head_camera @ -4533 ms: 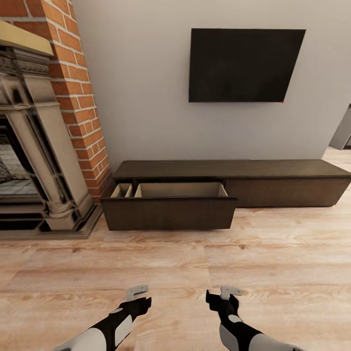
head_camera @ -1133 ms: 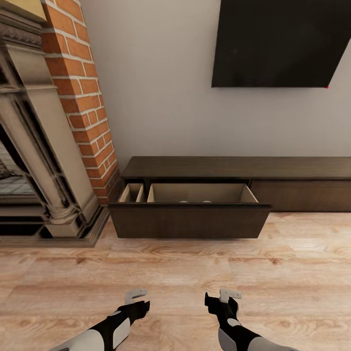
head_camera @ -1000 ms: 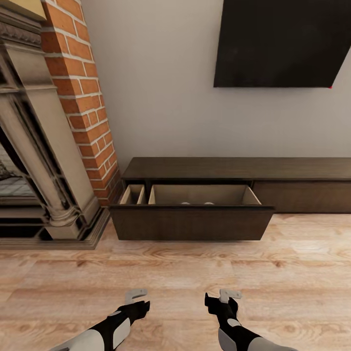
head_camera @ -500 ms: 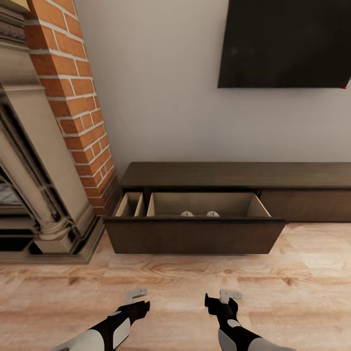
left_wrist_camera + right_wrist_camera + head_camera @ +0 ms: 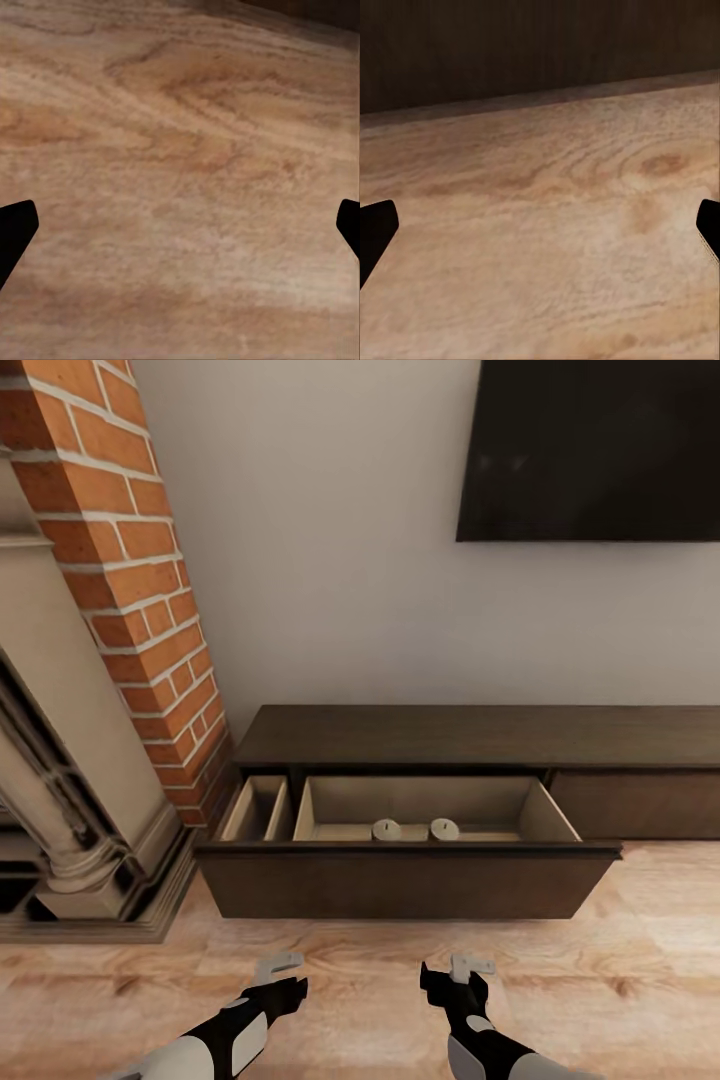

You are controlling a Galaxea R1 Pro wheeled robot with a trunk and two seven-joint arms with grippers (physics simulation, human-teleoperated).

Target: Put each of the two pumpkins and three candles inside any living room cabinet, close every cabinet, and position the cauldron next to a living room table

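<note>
Facing the cabinet (image 5: 480, 735), a long low dark-brown unit along the wall, cut off at 3 o'clock by the head view's edge. Left drawer (image 5: 405, 875) pulled out, wide dark front without a handle, pale beige inside. Two candles in it: left candle (image 5: 386, 829) and right candle (image 5: 444, 828), short grey-beige stubs just beside each other near the front wall, at 6 o'clock of the drawer's floor; only their tops and small wicks seen, lower bodies hidden behind the drawer front. Narrow side compartment (image 5: 256, 810) at 9 o'clock of the main one, its bottom partly hidden. Second drawer front at 3 o'clock flush and shut, as far as visible.

Above, a black screen (image 5: 590, 450) on the grey wall, cropped at 12 and 3 o'clock. Brick column (image 5: 130, 570) and beige fireplace (image 5: 60, 760) at 9 o'clock, both cut off.

Left gripper (image 5: 280, 965) and right gripper (image 5: 470, 965) low at 6 o'clock over the wood floor (image 5: 640, 960), holding nothing; fingers seen end-on from the head, spread hard to judge there. Left wrist view: dark fingertips (image 5: 15, 232) at opposite edges, wide apart, bare floor between. Right wrist view: fingertips (image 5: 375, 229) likewise spread, plus the dark drawer front beyond the floor
</note>
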